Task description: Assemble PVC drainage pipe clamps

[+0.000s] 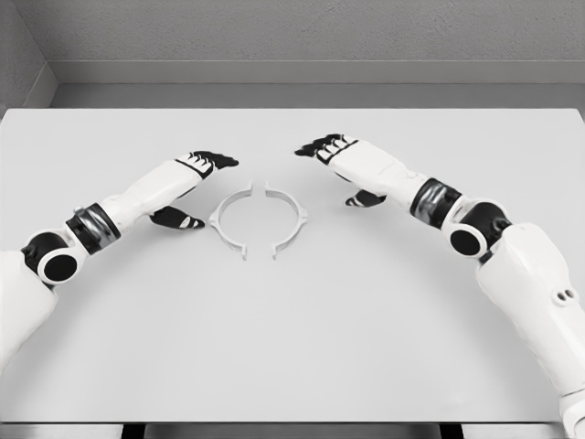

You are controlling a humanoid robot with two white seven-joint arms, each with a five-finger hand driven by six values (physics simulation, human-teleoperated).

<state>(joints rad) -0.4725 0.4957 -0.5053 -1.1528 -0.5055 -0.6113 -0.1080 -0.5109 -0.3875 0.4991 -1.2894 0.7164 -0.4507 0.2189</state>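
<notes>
two white clamp halves [257,220] lie on the table [292,347], facing as a ring, between the open-fingered left hand [196,174] and right hand [343,155], touching neither.

- One view only, from the robot's head, looking forward and steeply down on the white table [292,347].
- The far wall [302,32] crosses the frame's top; the table's near edge runs along the bottom.
</notes>
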